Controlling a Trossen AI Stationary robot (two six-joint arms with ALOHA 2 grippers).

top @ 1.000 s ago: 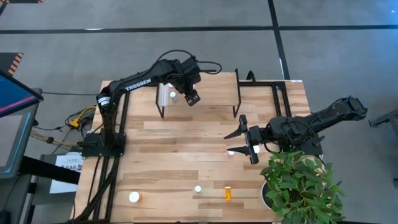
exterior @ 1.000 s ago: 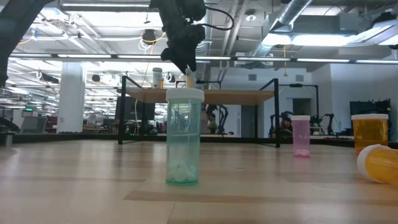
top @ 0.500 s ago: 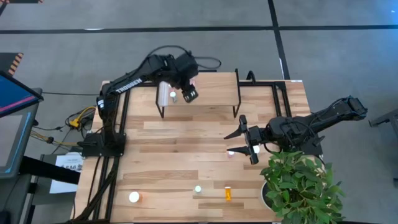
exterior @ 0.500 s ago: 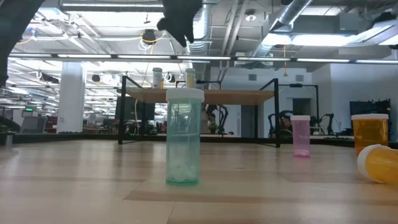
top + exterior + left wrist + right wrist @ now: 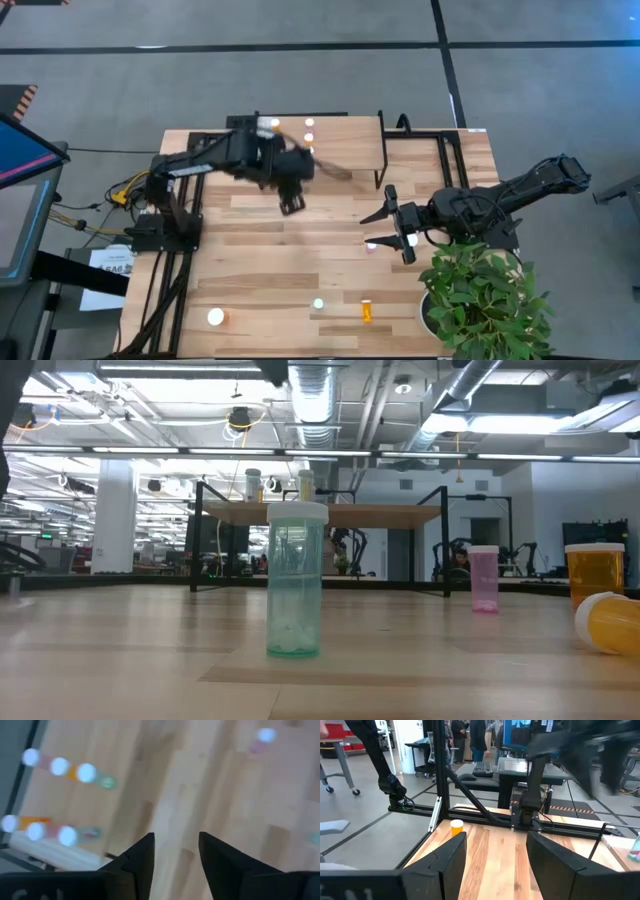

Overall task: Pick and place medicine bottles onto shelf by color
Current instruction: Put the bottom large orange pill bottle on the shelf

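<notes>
Left gripper (image 5: 291,203) hangs over bare tabletop (image 5: 300,250) just off the shelf (image 5: 345,130), fingers apart, nothing held. Right gripper (image 5: 396,226) hovers spread beside a pink bottle (image 5: 371,245). The green bottle (image 5: 296,582) looks light, rigid, smooth plastic; best pinched mid-body, below the cap.

Left end effector (image 5: 291,203) over mid-table, fingers parted, empty, right end effector (image 5: 392,226) raised, open, empty

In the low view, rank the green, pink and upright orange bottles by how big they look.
1. Green bottle, largest, as it is nearest the camera.
2. Upright orange bottle and pink bottle: orange looks wider, heights similar, so no firm ranking.
</notes>
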